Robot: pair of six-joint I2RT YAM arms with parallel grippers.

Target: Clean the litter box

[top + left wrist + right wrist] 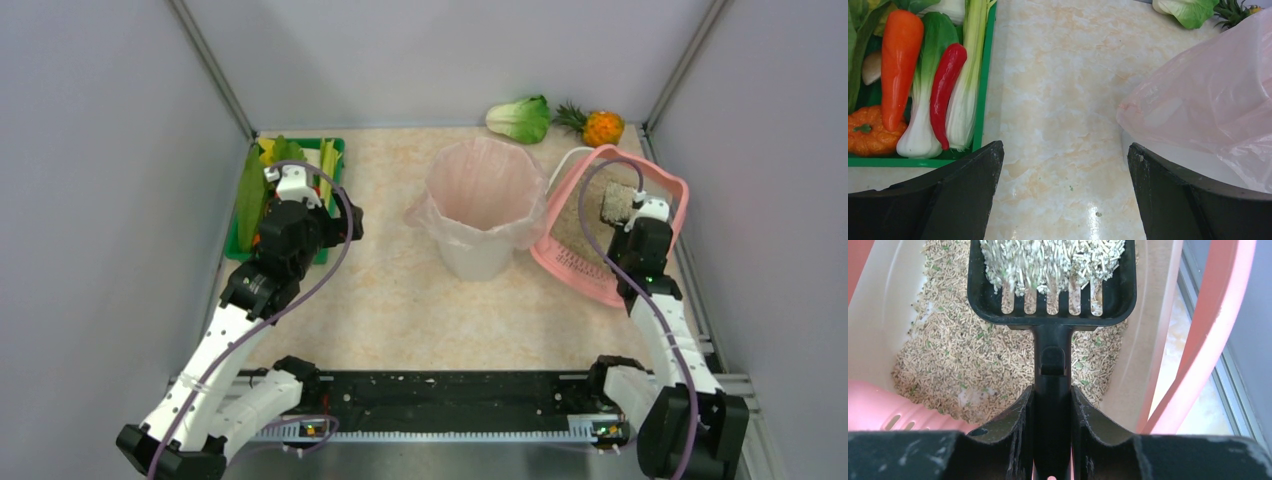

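Litter box (1216, 325) pellets (973, 355) are heaped on the scoop (1053, 340), pinched by the right gripper (1052, 405); it should be kept level. Left gripper (1063, 165) is spread.

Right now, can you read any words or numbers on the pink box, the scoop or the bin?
None: no word, number or label can be read in any view.
The litter box, the black scoop and the white bin with its pink liner show no print.
A small raised patch on the scoop's handle is too unclear to read.
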